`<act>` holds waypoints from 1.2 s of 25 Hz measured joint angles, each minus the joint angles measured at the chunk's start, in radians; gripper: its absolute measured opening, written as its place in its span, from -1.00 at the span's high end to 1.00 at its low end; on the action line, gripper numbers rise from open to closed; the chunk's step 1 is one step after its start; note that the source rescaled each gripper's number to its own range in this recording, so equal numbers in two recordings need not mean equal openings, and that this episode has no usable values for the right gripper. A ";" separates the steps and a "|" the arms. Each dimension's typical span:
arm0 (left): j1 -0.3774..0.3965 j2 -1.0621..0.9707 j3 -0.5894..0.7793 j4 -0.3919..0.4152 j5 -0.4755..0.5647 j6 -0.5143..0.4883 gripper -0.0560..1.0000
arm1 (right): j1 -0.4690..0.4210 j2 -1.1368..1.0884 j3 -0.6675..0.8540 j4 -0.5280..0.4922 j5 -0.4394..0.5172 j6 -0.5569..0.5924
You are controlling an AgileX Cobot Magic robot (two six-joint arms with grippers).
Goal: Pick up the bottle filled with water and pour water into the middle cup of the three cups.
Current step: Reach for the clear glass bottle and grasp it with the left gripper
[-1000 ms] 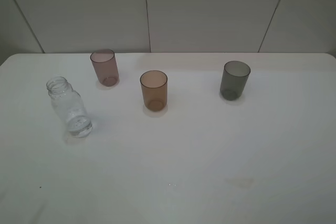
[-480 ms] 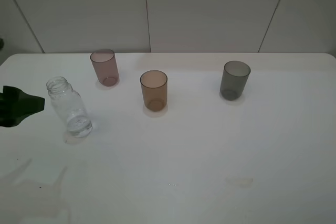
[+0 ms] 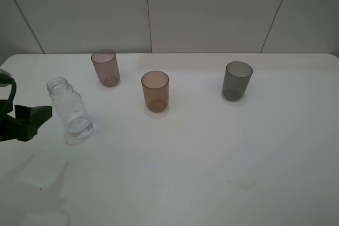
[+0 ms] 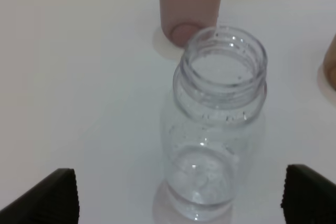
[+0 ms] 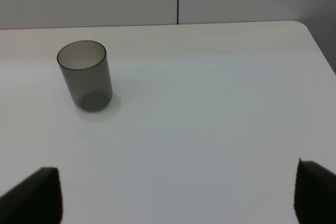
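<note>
One bottle (image 3: 70, 108): clear, open-mouthed, wide threaded neck, droplets inside, little water at base.
Left gripper (image 4: 179, 198): spread wide, near bottle, not touching.
Right gripper (image 5: 178, 195): spread wide.

Left gripper (image 3: 38, 119) just beside upright bottle (image 3: 70, 109), amber middle cup (image 3: 155, 91) apart

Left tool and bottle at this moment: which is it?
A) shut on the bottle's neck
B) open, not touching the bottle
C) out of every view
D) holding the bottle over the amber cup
B: the left tool is beside the bottle, and the left wrist view shows its fingertips wide apart, clear of the upright bottle.
</note>
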 joint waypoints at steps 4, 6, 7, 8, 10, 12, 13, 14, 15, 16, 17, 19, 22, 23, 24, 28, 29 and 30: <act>0.000 0.085 0.024 0.055 -0.137 -0.043 -0.97 | 0.000 0.000 0.000 0.000 0.000 0.000; 0.000 0.134 0.039 0.081 -0.216 -0.071 -0.97 | 0.000 0.000 0.000 0.000 0.000 0.000; 0.000 0.163 0.047 0.094 -0.269 -0.081 -0.97 | 0.000 0.000 0.000 0.000 0.000 0.000; 0.000 0.193 0.053 0.111 -0.320 -0.093 -0.97 | 0.000 0.000 0.000 0.000 0.000 0.000; 0.000 0.249 0.069 0.134 -0.416 -0.102 -0.97 | 0.000 0.000 0.000 0.000 0.000 0.000; 0.000 0.315 0.093 0.131 -0.523 -0.105 -0.97 | 0.000 0.000 0.000 0.000 0.000 0.000; 0.000 0.350 0.105 0.119 -0.587 -0.105 -0.97 | 0.000 0.000 0.000 0.000 0.000 0.000; 0.000 0.380 0.119 0.105 -0.651 -0.105 -0.97 | 0.000 0.000 0.000 0.000 0.000 0.000; 0.000 0.418 0.127 0.090 -0.714 -0.105 -0.97 | 0.000 0.000 0.000 0.000 0.000 0.000; 0.000 0.460 0.130 0.079 -0.770 -0.105 -0.97 | 0.000 0.000 0.000 0.000 0.000 0.000; 0.000 0.495 0.130 0.076 -0.837 -0.105 -0.97 | 0.000 0.000 0.000 0.000 0.000 0.000; 0.000 0.580 0.130 0.076 -0.934 -0.105 -0.97 | 0.000 0.000 0.000 0.000 0.000 0.000; 0.000 0.705 0.131 0.076 -0.963 -0.104 -0.97 | 0.000 0.000 0.000 0.000 0.000 0.000; 0.000 0.739 0.131 0.076 -0.963 -0.101 -0.97 | 0.000 0.000 0.000 0.000 0.000 0.000; 0.000 0.776 0.131 0.075 -0.965 -0.092 -0.97 | 0.000 0.000 0.000 0.000 0.000 0.000; 0.000 0.868 0.131 0.072 -0.968 -0.031 -0.97 | 0.000 0.000 0.000 0.000 0.000 0.000; 0.000 0.878 0.131 0.072 -0.968 -0.022 -0.97 | 0.000 0.000 0.000 0.000 0.000 0.000; 0.000 0.880 0.131 0.072 -0.968 -0.015 -0.97 | 0.000 0.000 0.000 0.000 0.000 0.000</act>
